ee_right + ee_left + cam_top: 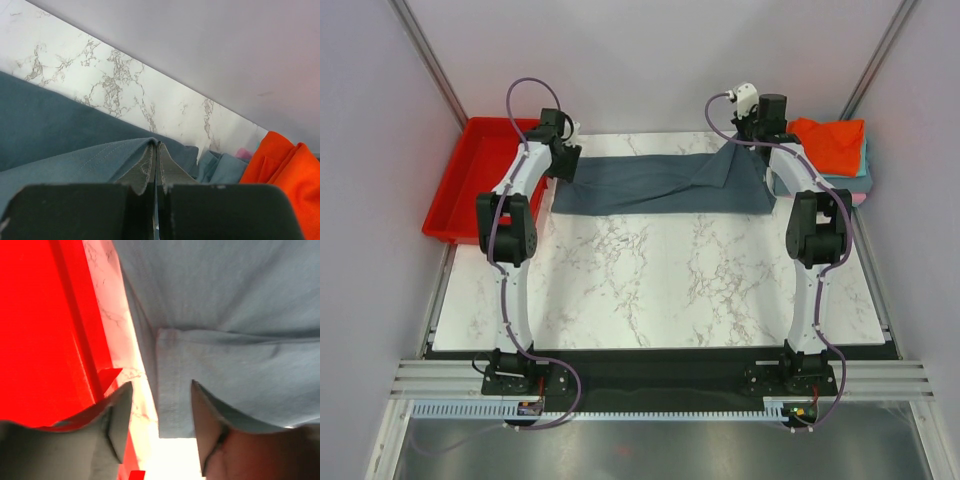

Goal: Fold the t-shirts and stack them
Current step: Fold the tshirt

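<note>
**Item 1, slate blue-grey t-shirt** (660,185): you have it spread as a wide band across the far part of the counter (660,290), lying lengthwise from left to right. Its right end is drawn up off the surface into a peak. In the left wrist view a stitched hem of the cloth (225,315) lies over the marble (112,305).

**Item 2, left pincer** (565,160): it is at the shirt's left end. Your wrist view shows it spread (161,387), with the hem lying in the gap and neither finger (120,425) closed on it.

**Item 3, right pincer** (745,140): it is at the shirt's raised right end. Your wrist view shows it pressed together (156,145), pinching a fold of the blue-grey cloth (50,125) above the counter (115,85).

**Item 4, stacked shirts**: they sit at the far right edge of the counter, just beside the right pincer. The orange-red t-shirt (830,140) is on top (285,170), the teal t-shirt (860,175) is beneath it (220,167), and a sliver of the pink t-shirt (860,198) shows at the bottom (243,152).

**Item 5, red tray** (470,180): it is on the counter's left end, just beside the left pincer. Its wall fills the left side of your left wrist view (40,330).
</note>
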Controlling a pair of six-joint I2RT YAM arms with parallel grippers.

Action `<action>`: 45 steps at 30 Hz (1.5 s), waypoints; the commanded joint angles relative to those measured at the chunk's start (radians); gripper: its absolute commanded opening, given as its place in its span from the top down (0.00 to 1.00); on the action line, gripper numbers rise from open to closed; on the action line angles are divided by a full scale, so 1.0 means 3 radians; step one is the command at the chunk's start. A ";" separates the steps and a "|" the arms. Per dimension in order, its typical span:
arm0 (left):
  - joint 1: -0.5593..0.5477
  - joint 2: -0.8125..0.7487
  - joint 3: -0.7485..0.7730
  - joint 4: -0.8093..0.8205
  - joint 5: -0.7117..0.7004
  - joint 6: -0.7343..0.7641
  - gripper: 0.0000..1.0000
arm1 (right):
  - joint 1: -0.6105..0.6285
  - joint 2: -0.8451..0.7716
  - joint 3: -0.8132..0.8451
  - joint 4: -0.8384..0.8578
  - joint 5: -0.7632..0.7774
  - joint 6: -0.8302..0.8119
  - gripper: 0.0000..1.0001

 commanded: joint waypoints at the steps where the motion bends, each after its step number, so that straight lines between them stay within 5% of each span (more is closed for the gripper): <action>1: -0.0031 0.0063 0.0194 0.0146 -0.0090 0.0014 0.39 | 0.0008 0.0030 0.0133 0.0175 0.0050 0.0030 1.00; 15: -0.0041 0.0518 0.0449 0.0244 -0.0085 0.0091 0.50 | 0.0059 -0.0051 -0.0021 0.0170 0.0070 0.0025 1.00; 18: -0.0041 0.0559 0.0485 0.0249 -0.0065 0.0086 0.64 | 0.0075 -0.0062 -0.0051 0.0170 0.0091 0.0004 1.00; 19: -0.0041 0.0559 0.0490 0.0254 -0.0060 0.0081 0.80 | 0.0085 -0.0062 -0.0062 0.0170 0.0096 -0.0011 1.00; 21: -0.0041 0.0554 0.0495 0.0259 -0.0100 0.0055 0.98 | 0.0095 -0.0062 -0.0067 0.0170 0.0106 -0.0011 1.00; 45: -0.0020 0.0161 0.0301 0.0387 -0.0653 0.0060 0.98 | 0.0126 0.0076 0.0051 0.0262 0.0254 0.0009 1.00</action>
